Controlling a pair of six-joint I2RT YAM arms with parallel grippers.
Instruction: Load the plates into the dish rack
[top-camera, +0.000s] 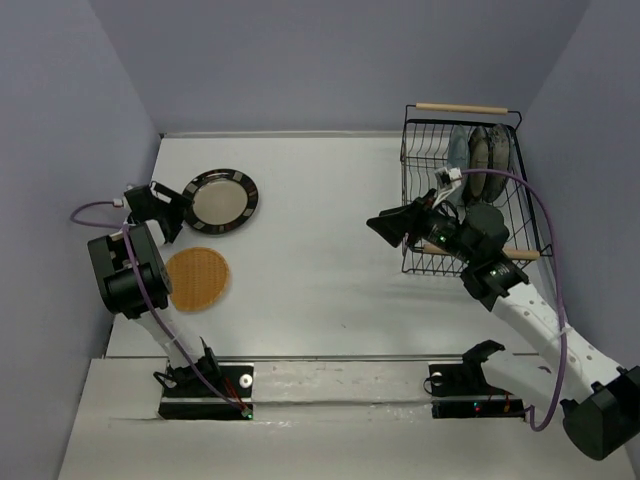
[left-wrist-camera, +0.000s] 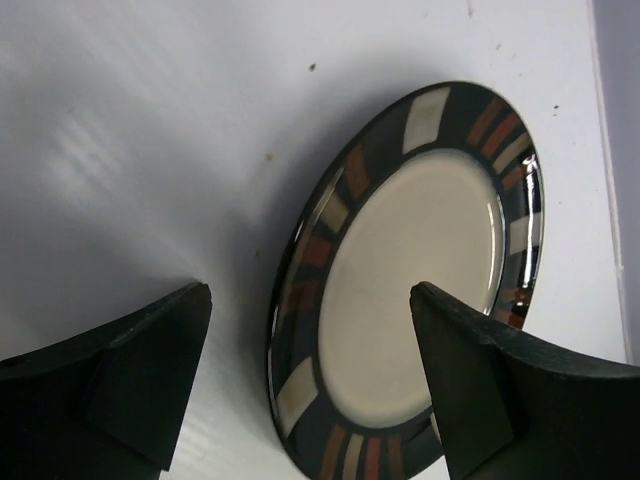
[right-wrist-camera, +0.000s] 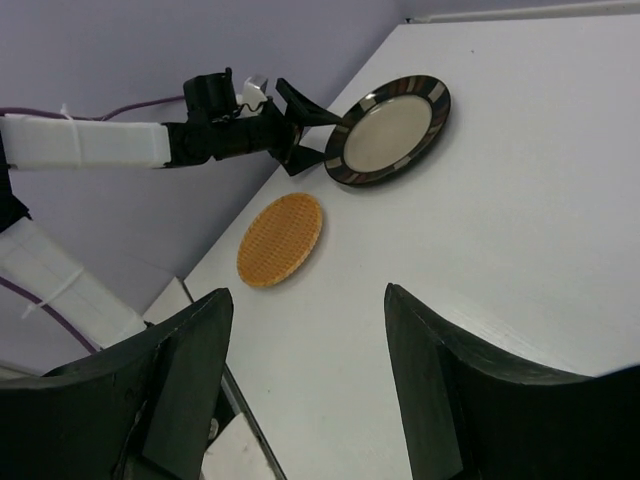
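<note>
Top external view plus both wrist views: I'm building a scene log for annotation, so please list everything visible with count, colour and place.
Dark-rimmed round ceramic plate with beige centre: one, black rim with coloured blocks, flat on the table, far left.
Small orange-tan round mat: one, flat on the table, nearer than the dark-rimmed plate.
Black wire dish rack with wooden rod handles: one, far right.
Plates standing in the rack: about three, teal and darker tones, on edge, partly hidden.
White table: one, under everything.
Purple cables: one along each arm.
Left end effector: black, open, at the dark-rimmed plate's edge.
Right end effector: black, open, empty, beside the rack.
</note>
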